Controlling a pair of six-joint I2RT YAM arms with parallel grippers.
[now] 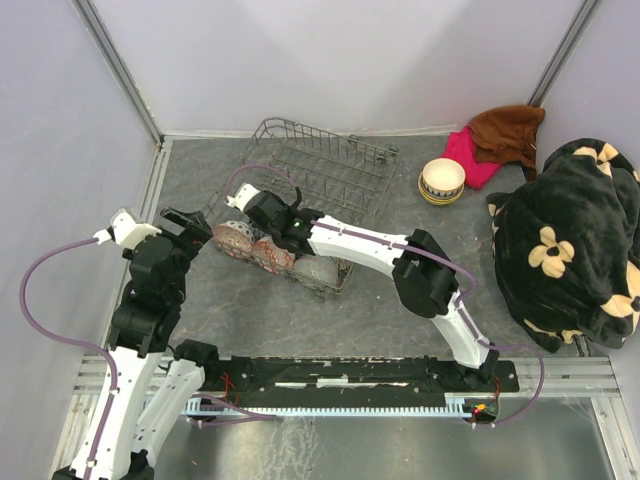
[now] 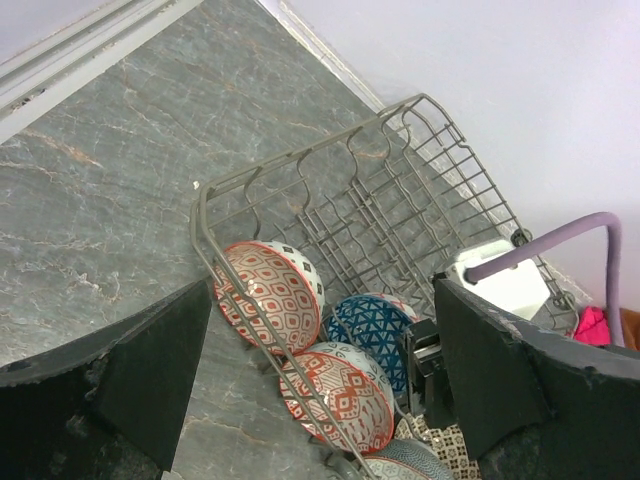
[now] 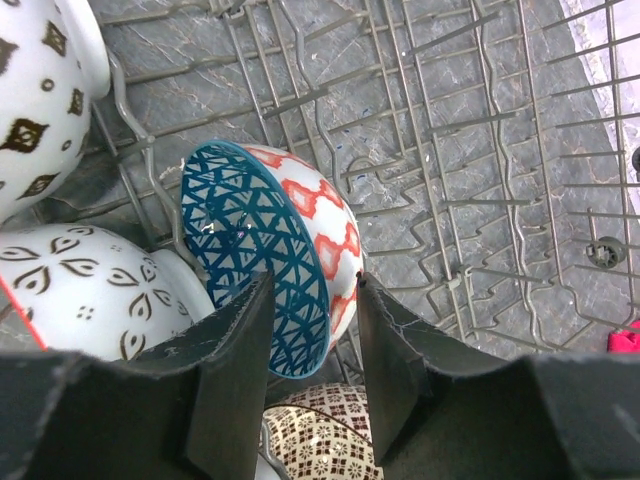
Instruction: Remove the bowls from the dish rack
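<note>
The grey wire dish rack sits at the table's middle back, with several patterned bowls lined along its near side. My right gripper reaches into the rack, closing across the rim of a blue-triangle bowl with a red-and-white outside; one finger is inside it, one outside. The bowl still rests among the prongs. It also shows in the left wrist view, behind two red-patterned bowls. My left gripper is open and empty, just left of the rack's near corner.
A cream-and-yellow bowl stands on the table right of the rack. Pink and brown cloths and a black flowered blanket lie at the right. White brown-marked bowls and a brown checked bowl crowd the blue one.
</note>
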